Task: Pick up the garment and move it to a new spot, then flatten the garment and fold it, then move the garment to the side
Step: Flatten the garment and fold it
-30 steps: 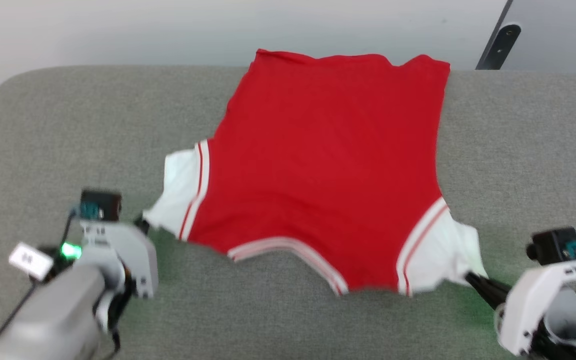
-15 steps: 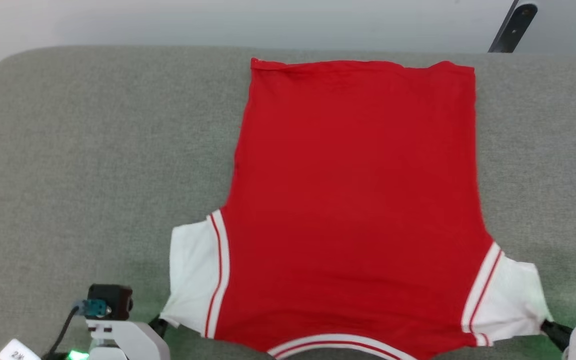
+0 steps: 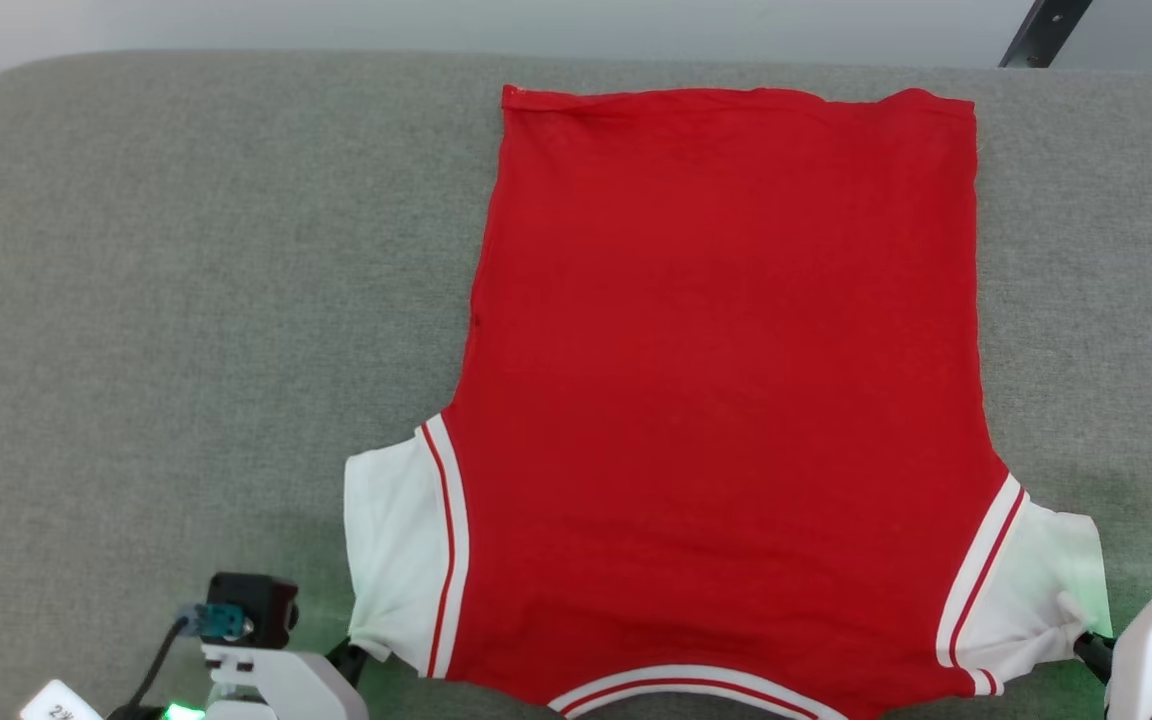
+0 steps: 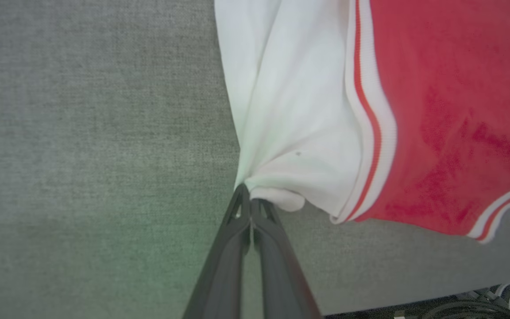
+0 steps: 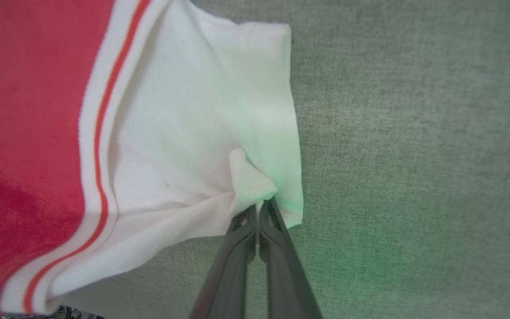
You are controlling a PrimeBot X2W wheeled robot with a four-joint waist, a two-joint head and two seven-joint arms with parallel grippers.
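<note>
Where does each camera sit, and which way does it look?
Head view: on the robot's head, looking forward and down at the red shirt spread on the grey pad; the left gripper and right gripper peek in at the bottom corners.
Left wrist view: on the left wrist, looking along its shut fingers, which pinch a white sleeve.
Right wrist view: on the right wrist, looking along its shut fingers, which pinch the other white sleeve.
Shared: all three show the shirt and the pad.

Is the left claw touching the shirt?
Touching. In the left wrist view, the left claw is pinched shut on a bunched corner of the shirt's white sleeve.
</note>
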